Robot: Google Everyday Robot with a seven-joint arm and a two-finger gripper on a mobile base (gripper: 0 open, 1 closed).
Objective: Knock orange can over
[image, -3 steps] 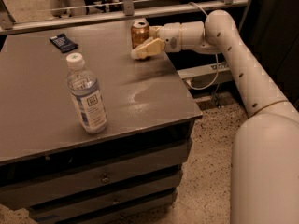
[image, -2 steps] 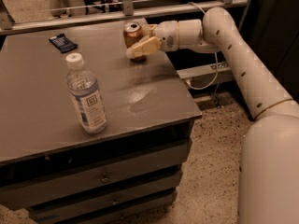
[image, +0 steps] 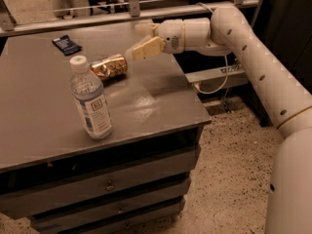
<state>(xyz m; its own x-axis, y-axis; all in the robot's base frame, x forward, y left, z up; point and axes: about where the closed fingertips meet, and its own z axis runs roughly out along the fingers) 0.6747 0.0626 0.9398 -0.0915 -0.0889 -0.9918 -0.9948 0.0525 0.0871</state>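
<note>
The orange can [image: 109,66] lies on its side on the grey table [image: 58,116], its top pointing left, just behind the water bottle. My gripper [image: 141,40] reaches in from the right on the white arm and hovers just right of and above the can. Its two cream fingers [image: 145,48] stand apart, open and empty, with the nearer finger close to the can's base end.
A clear water bottle with a white cap [image: 90,100] stands upright in front of the can. A small dark packet [image: 67,44] lies at the table's back left. A metal rail [image: 122,16] runs behind the table. Speckled floor is to the right.
The can stood upright at the back of the table; now it lies tipped on its side further left and forward. My gripper has swept left after it.
</note>
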